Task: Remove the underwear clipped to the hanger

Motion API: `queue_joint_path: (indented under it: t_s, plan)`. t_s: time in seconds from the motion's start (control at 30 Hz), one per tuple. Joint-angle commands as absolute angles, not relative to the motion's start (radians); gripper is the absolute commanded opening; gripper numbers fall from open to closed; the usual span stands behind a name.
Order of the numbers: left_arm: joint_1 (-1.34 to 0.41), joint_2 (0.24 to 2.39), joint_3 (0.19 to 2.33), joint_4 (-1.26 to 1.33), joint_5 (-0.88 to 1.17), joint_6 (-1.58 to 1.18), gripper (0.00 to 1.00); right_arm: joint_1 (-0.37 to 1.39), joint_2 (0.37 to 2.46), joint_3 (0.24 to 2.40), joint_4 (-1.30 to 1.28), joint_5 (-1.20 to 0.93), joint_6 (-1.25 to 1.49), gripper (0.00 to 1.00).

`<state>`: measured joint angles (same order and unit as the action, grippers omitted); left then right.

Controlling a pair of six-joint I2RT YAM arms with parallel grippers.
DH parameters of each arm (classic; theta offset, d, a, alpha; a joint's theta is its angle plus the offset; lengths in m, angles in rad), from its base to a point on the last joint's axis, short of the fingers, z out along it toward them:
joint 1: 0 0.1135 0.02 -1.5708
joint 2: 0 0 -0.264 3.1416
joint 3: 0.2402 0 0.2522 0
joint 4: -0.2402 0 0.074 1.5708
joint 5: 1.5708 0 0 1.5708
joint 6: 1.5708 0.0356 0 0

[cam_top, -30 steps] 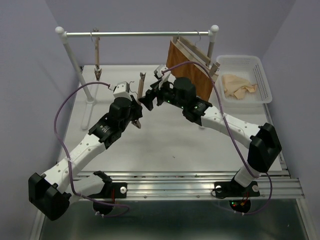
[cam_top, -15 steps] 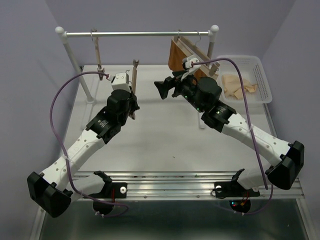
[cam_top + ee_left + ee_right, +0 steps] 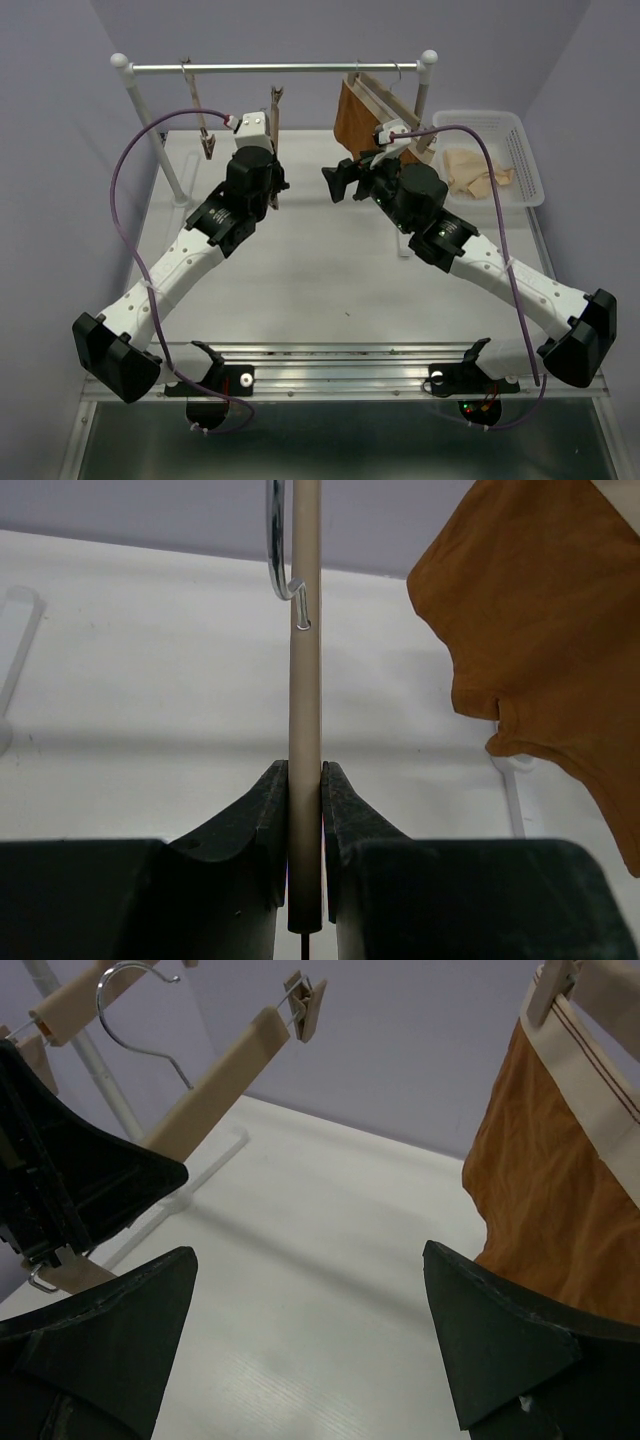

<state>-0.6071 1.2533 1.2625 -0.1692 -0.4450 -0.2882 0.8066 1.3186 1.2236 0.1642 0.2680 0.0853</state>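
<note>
Left jaws pinch the bare hanger (image 3: 304, 680) near the rail (image 3: 290, 68), right jaws gape empty. Thin grip there: it could twist loose, hook missing the rail.

The left arm (image 3: 180, 265) extends from its base up to the hanger (image 3: 273, 118). The left gripper (image 3: 305, 780) has its jaws pinched tight on either side of the hanger's wooden bar, just short of the wire hook. The right arm (image 3: 490, 268) comes in from the hanger's right. The right gripper (image 3: 308, 1260) points toward the hanger, apart from it, with its jaws spread wide.
</note>
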Motion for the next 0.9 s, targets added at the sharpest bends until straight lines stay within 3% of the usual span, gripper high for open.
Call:
queue_joint_path:
  t_s: [0.0,0.6,0.87]
  plan:
    - [-0.604,1.261,1.368,-0.120,-0.494,-0.244,0.00,0.811,1.270,1.206,0.201,0.336,0.071,1.00]
    - [-0.486,1.394,1.592,-0.120,-0.469,-0.143,0.00,0.811,1.278,1.198,0.202,0.376,0.032,1.00]
    - [-0.442,1.411,1.598,-0.080,-0.428,-0.089,0.00,0.811,1.308,1.210,0.204,0.396,0.018,1.00]
